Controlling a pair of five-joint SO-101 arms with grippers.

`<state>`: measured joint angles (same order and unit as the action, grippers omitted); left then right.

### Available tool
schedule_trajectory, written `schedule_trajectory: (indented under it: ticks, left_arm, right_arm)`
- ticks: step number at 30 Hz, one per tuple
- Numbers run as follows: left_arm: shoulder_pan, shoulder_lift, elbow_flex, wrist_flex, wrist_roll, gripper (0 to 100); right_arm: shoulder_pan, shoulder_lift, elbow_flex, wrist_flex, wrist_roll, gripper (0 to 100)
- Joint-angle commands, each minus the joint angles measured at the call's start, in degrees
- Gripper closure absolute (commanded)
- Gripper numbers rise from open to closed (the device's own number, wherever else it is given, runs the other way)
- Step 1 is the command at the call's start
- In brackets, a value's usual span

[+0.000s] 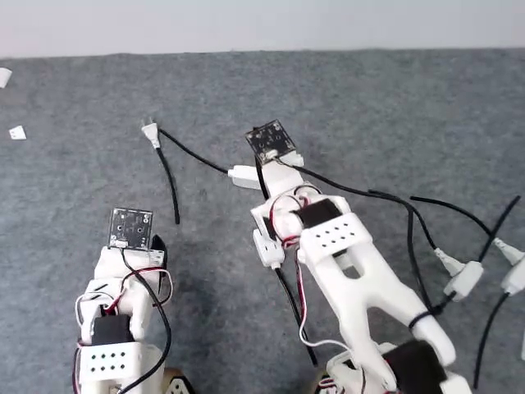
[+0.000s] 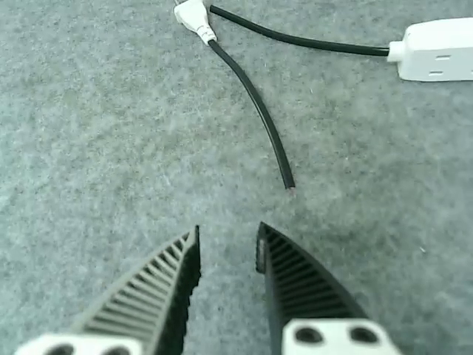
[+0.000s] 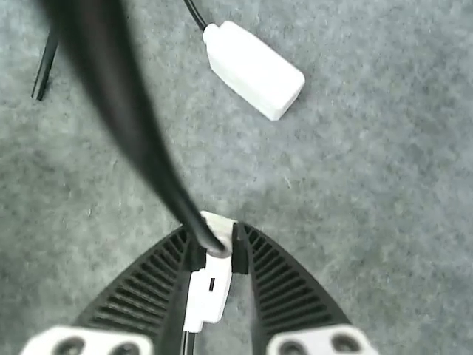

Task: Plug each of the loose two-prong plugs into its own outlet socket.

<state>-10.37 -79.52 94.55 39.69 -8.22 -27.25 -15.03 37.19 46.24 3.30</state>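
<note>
Clamping a white plug point(image 3: 209, 288), the right gripper point(image 3: 216, 251) hovers near the white socket point(image 3: 255, 68); the left gripper point(image 2: 228, 248) gapes empty over the table point(image 2: 89, 133).

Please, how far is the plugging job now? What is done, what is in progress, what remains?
Done: nothing clearly; the white pieces at the far right may be joined, I cannot tell. In hand: the right gripper is shut on a white plug, short of the white socket ahead. Left: that plug is not yet in, and a second plug lies loose before the open left gripper.
</note>
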Motion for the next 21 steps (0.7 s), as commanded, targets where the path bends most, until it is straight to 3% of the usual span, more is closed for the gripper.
schedule_trajectory:
  ticks: [1, 12, 21]
  left_arm:
    - [-0.35, -0.79, -0.66, -1.49, 0.53, 88]
    - [-0.35, -0.88, -0.66, -1.49, 0.44, 88]
    - [-0.35, -0.88, -0.66, -1.49, 0.44, 88]
  right_arm:
    - [0.31, 0.92, -2.11, -0.4, -0.53, 99.1]
    - [0.04, -5.58, -1.76, 5.23, -2.11, 99.1]
    - [-2.15, -5.85, 1.76, 2.15, -1.76, 99.1]
